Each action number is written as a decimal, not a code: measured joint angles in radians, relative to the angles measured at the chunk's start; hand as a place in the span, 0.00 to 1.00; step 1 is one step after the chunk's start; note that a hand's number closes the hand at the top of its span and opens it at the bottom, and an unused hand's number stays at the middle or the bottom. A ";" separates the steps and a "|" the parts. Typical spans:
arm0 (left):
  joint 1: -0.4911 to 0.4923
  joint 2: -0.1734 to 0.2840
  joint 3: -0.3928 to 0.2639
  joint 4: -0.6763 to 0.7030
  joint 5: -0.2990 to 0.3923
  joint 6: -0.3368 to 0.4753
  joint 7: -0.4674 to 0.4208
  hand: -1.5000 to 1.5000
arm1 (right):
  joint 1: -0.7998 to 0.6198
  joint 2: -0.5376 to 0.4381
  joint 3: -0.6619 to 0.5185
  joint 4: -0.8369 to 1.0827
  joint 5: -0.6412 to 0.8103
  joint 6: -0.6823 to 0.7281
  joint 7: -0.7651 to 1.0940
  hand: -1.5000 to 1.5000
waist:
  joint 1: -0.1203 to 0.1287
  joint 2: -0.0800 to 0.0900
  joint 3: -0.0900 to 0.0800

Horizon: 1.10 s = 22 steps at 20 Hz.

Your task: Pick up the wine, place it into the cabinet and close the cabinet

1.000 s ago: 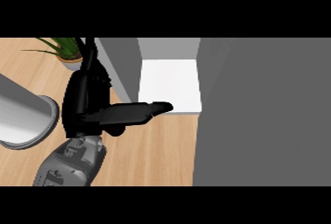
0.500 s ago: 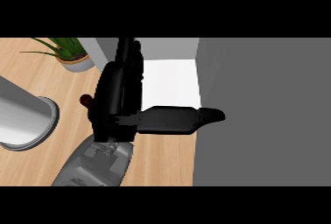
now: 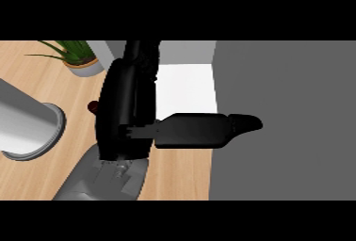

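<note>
here the right hand (image 3: 198, 130) is empty beside the dark wine (image 3: 128, 89), its fingers pointing away toward the cabinet (image 3: 278, 117).

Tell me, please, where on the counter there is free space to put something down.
Bare wood lies between the potted plant and the grey cylinder, and along the counter below the hand. The white cabinet floor above the hand also shows bare. The middle is crowded by the forearm.

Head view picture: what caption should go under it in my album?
A black hand reaches toward the grey cabinet above a wooden counter, near a potted plant.
</note>
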 measured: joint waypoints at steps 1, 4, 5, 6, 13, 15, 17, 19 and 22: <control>-0.006 -0.001 0.003 -0.006 -0.014 -0.004 0.013 0.00 | -0.007 0.000 -0.001 -0.003 0.002 -0.006 0.008 0.00 | 0.001 0.000 0.000; 0.006 0.003 -0.010 -0.018 -0.047 0.006 0.028 0.00 | -0.017 0.005 0.016 -0.010 0.011 -0.023 0.023 0.00 | 0.001 0.000 0.000; 0.009 0.001 -0.017 -0.023 -0.062 0.010 0.038 0.00 | -0.011 0.002 0.005 -0.009 0.013 -0.016 0.013 0.00 | 0.002 0.000 0.000; 0.009 0.003 -0.007 -0.029 -0.063 0.005 0.044 0.00 | -0.016 0.004 0.009 -0.011 0.016 -0.023 0.019 0.00 | 0.002 0.000 0.000; 0.038 0.037 0.057 -0.077 -0.088 -0.038 0.097 0.00 | -0.040 0.006 0.033 -0.018 0.029 -0.048 0.062 0.00 | 0.005 0.001 0.000; 0.061 0.057 0.072 -0.105 -0.090 -0.052 0.108 0.00 | -0.047 0.002 0.038 -0.021 0.031 -0.054 0.076 0.00 | 0.005 0.000 0.000; 0.061 0.078 0.097 -0.127 -0.094 -0.073 0.127 0.00 | -0.067 0.006 0.042 -0.019 0.036 -0.067 0.091 0.00 | 0.007 0.001 -0.001; 0.085 0.098 0.107 -0.151 -0.103 -0.089 0.136 0.00 | -0.070 0.007 0.046 -0.018 0.039 -0.071 0.090 0.00 | 0.007 0.001 0.000; 0.099 0.131 0.139 -0.186 -0.096 -0.121 0.155 0.00 | -0.077 0.006 0.047 -0.019 0.042 -0.078 0.100 0.00 | 0.007 0.001 0.000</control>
